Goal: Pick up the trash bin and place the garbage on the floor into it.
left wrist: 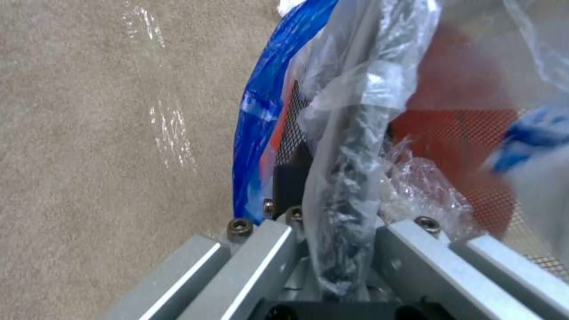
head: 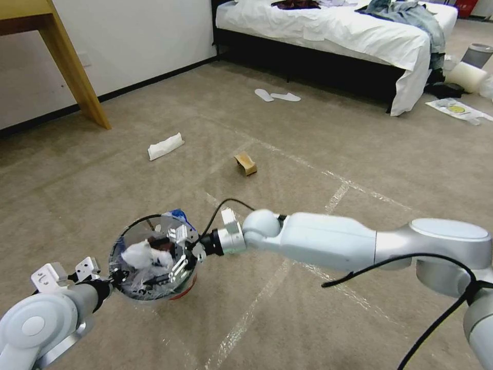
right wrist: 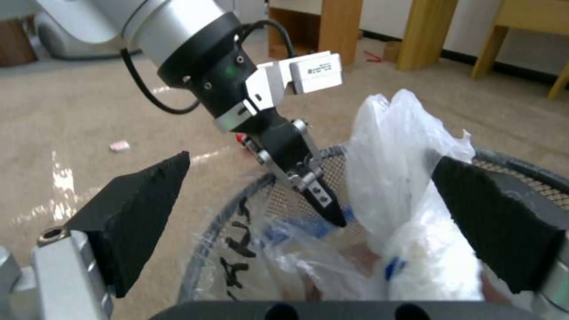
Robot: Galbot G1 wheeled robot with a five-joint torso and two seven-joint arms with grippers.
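The trash bin (head: 154, 264) hung just above the floor (head: 318, 154) at about 7 o'clock in the head view, with the left gripper (right wrist: 323, 202) pinched shut on its rim and clear liner. The right gripper (head: 177, 257) was over the bin's mouth, fingers (right wrist: 139, 209) spread wide and holding nothing, and white tissue (head: 141, 254) was sitting inside.

Out on the beige carpet with its shiny tape grid, a brown carton (head: 246, 163) lay at about 1 o'clock from the bin, and a crumpled white piece (head: 165, 146) was well left of it. Farther back sat a pair of white slippers (head: 276, 95), then a bed (head: 339, 25) with white sheets at 1 o'clock, a wooden table leg (head: 74, 72) at 10 o'clock, and a white wall with dark skirting.
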